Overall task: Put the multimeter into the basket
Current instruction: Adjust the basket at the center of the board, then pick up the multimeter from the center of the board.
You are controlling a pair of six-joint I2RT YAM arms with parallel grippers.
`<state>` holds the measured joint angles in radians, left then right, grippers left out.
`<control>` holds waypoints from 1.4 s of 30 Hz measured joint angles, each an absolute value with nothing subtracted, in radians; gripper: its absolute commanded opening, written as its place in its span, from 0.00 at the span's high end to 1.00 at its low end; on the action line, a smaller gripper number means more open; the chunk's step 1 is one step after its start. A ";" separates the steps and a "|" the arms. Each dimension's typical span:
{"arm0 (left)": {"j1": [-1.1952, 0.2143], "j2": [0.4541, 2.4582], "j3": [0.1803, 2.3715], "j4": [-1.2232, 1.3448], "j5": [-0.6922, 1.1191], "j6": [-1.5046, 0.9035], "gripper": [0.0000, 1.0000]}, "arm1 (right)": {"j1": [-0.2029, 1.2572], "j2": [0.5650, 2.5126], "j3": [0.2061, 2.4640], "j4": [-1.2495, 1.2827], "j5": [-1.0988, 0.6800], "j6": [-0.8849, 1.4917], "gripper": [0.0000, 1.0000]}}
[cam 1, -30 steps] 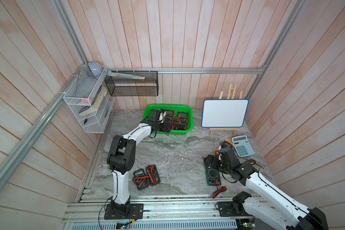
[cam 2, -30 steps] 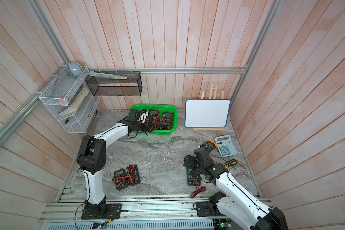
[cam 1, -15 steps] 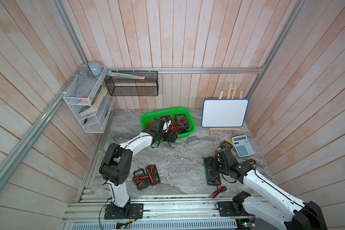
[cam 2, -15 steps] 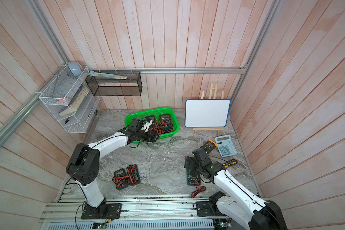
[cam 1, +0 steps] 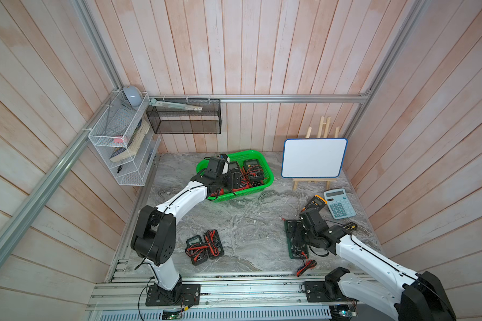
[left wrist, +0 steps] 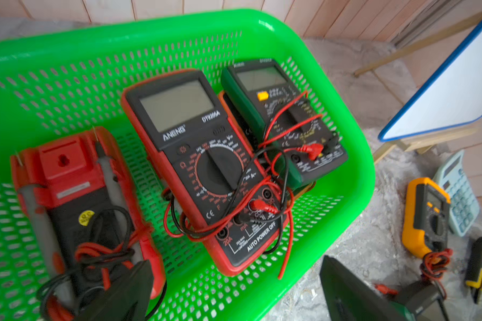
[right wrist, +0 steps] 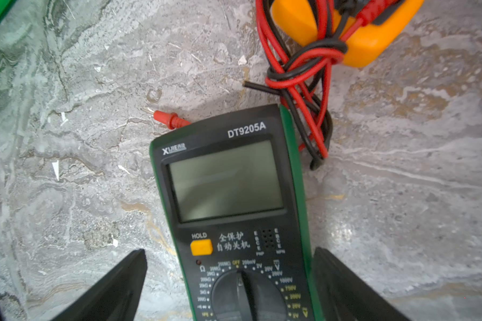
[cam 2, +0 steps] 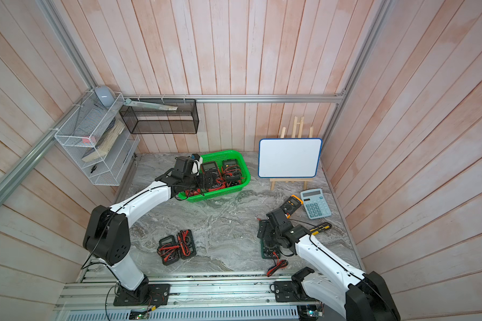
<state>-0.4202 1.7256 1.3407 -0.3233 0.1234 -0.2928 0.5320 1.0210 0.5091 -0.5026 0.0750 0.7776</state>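
Marble tabletop (right wrist: 67, 139): green multimeter (right wrist: 228, 180) lies between right gripper (right wrist: 228, 289) fingers, spread, not yet closed. Left gripper (left wrist: 234, 294) spread, empty, above basket (left wrist: 178, 25) rim. Risk: trailing leads (cam 1: 305, 265) snagging orange meter (right wrist: 373, 41) beyond fingertips

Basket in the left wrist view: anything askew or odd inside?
Yes. The face-down red multimeter shows its back, while the ANENG multimeter faces up. The green multimeter rests atop an orange-edged casing, and loose leads tangle across both in the basket.
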 measured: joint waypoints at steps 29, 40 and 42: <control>-0.401 1.654 1.232 -0.247 0.179 -0.387 0.00 | 0.638 1.236 0.555 -0.495 0.117 0.751 0.52; -0.356 1.547 1.146 -0.220 0.154 -0.440 0.00 | 0.673 1.181 0.709 -0.554 0.083 0.747 0.60; -0.341 1.526 1.132 -0.213 0.144 -0.448 0.00 | 0.673 1.177 0.755 -0.553 0.073 0.743 0.61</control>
